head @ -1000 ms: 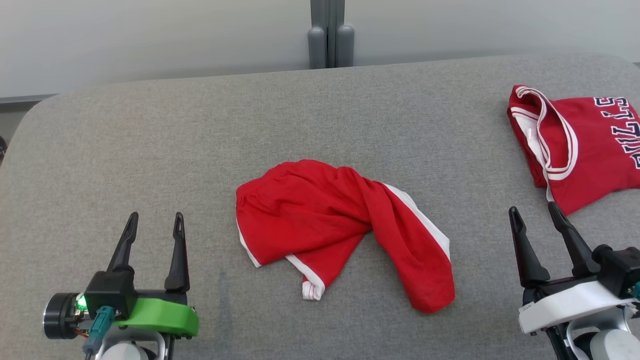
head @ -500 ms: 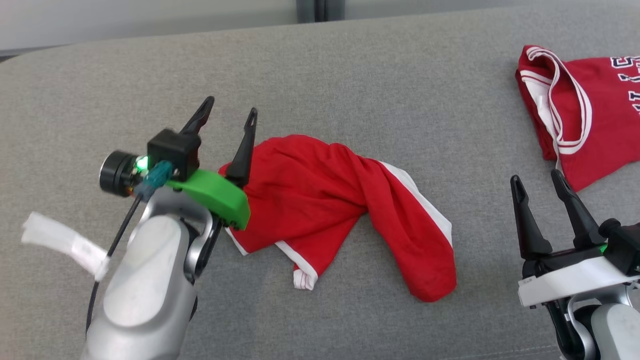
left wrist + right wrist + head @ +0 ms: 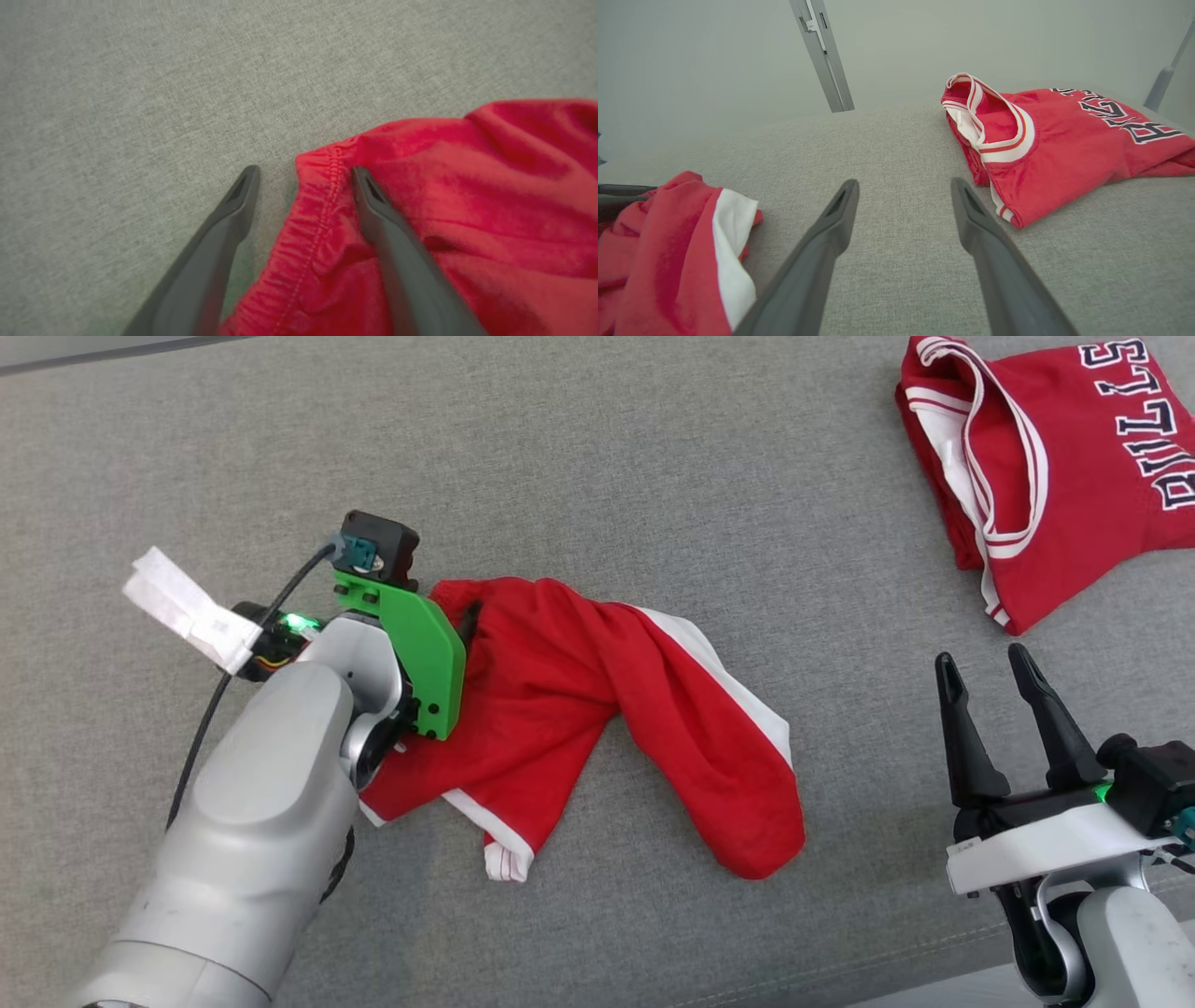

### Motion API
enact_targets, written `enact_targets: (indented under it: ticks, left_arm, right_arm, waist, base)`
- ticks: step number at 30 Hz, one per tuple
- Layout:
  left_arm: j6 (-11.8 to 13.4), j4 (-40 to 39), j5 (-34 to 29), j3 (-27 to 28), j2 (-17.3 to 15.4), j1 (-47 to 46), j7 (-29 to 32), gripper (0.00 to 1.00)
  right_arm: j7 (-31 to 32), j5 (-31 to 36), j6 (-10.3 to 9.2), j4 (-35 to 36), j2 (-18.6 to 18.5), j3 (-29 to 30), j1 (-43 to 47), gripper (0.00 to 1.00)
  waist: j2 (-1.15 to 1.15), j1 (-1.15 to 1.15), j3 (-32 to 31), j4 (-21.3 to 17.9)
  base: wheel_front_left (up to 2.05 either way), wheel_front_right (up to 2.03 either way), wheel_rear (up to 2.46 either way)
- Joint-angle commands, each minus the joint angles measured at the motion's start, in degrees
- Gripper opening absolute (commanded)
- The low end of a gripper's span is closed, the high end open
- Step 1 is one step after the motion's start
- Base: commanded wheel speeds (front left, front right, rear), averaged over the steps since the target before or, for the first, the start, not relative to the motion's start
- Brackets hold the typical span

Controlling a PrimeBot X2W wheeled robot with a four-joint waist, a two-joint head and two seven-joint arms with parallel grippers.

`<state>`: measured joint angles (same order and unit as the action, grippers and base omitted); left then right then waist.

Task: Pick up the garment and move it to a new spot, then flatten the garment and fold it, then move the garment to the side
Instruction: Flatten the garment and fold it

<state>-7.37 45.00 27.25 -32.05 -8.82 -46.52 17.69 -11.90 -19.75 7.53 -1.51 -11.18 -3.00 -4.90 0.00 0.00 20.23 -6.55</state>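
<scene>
You have the shorts (image 3: 560, 700) crumpled in the middle of the bench (image 3: 653, 476). Your left gripper (image 3: 304, 173) is at their elastic waistband corner, jaws wide and astride the hem: one finger over red cloth, the other over bare bench. Your right gripper (image 3: 981, 658) hovers at the lower right, jaws wide, holding nothing. A jersey (image 3: 1055, 467) lies at the far right.

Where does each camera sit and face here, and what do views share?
Head view: on the head, looking down at the grey surface; left forearm, left gripper at the red shorts, right gripper lower right.
Left wrist view: on that wrist, looking along its open fingers straddling the shorts' waistband.
Right wrist view: on that wrist, low, facing across the surface toward the jersey; its fingers show.
Shared: shorts in all three; jersey in head and right wrist views.
</scene>
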Motion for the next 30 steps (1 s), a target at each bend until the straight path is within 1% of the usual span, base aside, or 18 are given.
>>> enact_targets:
  ticks: [1,2,3,7,9,12,15,19,22,24,27,30]
  left_arm:
    - [-0.2,1.1,1.2,-1.5,-0.7,0.5,1.0,1.00]
    - [-0.2,1.3,1.9,-2.0,-1.6,-0.1,0.5,0.63]
    - [-0.2,1.7,2.3,-2.4,-2.1,-0.5,0.1,0.00]
    - [0.0,3.5,3.6,-3.3,-2.8,-1.8,-2.2,0.00]
    - [0.0,3.8,3.2,-3.1,-3.1,-3.0,-5.5,0.00]
    - [0.3,3.4,2.2,-2.7,-2.4,-4.9,-13.0,0.00]
    - [1.4,2.3,1.1,-1.9,-2.0,-6.7,-21.3,0.00]
    - [3.2,0.0,0.0,-1.0,-2.0,-6.6,-28.9,0.00]
    - [4.4,-3.7,-1.0,-1.2,-3.2,-2.1,-31.2,0.00]
    - [5.3,-7.6,-1.6,-1.8,-4.4,2.4,-32.0,0.00]
    - [7.6,-13.6,-3.5,-3.9,-6.8,11.8,-32.4,0.00]
    - [9.4,-17.8,-4.1,-5.8,-8.5,20.4,-31.8,0.00]
  right_arm:
    - [-0.4,-0.3,-0.09,-0.1,-0.1,0.1,-0.7,1.00]
    - [-0.5,-0.2,-0.09,-0.3,-0.1,0.1,-0.9,1.00]
    - [-0.6,-0.2,-0.09,-0.4,0.0,0.1,-1.0,1.00]
    - [-0.8,-0.2,-0.09,-0.5,-0.1,0.0,-1.0,1.00]
    - [-0.8,-0.1,-0.09,-0.6,-0.1,0.1,-0.8,1.00]
    - [-0.7,0.0,-0.09,-0.6,-0.1,0.3,-0.5,1.00]
    - [-0.4,0.1,-0.09,-0.8,0.0,0.7,0.0,1.00]
    - [0.1,0.3,-0.09,-0.7,0.3,1.5,1.0,1.00]
    - [0.2,0.5,-0.09,-0.6,0.6,2.1,1.7,1.00]
    - [0.5,0.7,-0.09,-0.5,0.8,2.5,2.4,1.00]
    - [0.9,0.8,-0.09,-0.2,1.2,3.0,3.4,1.00]
    - [1.5,0.9,-0.09,0.2,1.1,3.3,3.8,1.00]
  waist:
    - [0.00,0.00,0.2,-0.3]
    - [0.00,0.00,0.1,-0.3]
    - [0.00,0.00,0.0,-0.3]
    - [0.00,0.00,-0.7,-0.1]
    - [0.00,0.00,-1.0,0.0]
    - [0.00,0.00,-1.7,0.0]
    - [0.00,0.00,-2.4,0.4]
    - [0.00,0.00,-3.6,1.4]
    - [0.00,0.00,-4.6,2.2]
    - [0.00,0.00,-5.2,2.8]
    - [0.00,0.00,-5.9,4.0]
    - [0.00,0.00,-6.2,5.1]
  base:
    - [0.00,0.00,0.00]
    - [0.00,0.00,0.00]
    - [0.00,0.00,0.00]
    - [0.00,0.00,0.00]
    - [0.00,0.00,0.00]
    - [0.00,0.00,0.00]
    - [0.00,0.00,0.00]
    - [0.00,0.00,0.00]
    - [0.00,0.00,0.00]
    - [0.00,0.00,0.00]
    - [0.00,0.00,0.00]
    - [0.00,0.00,0.00]
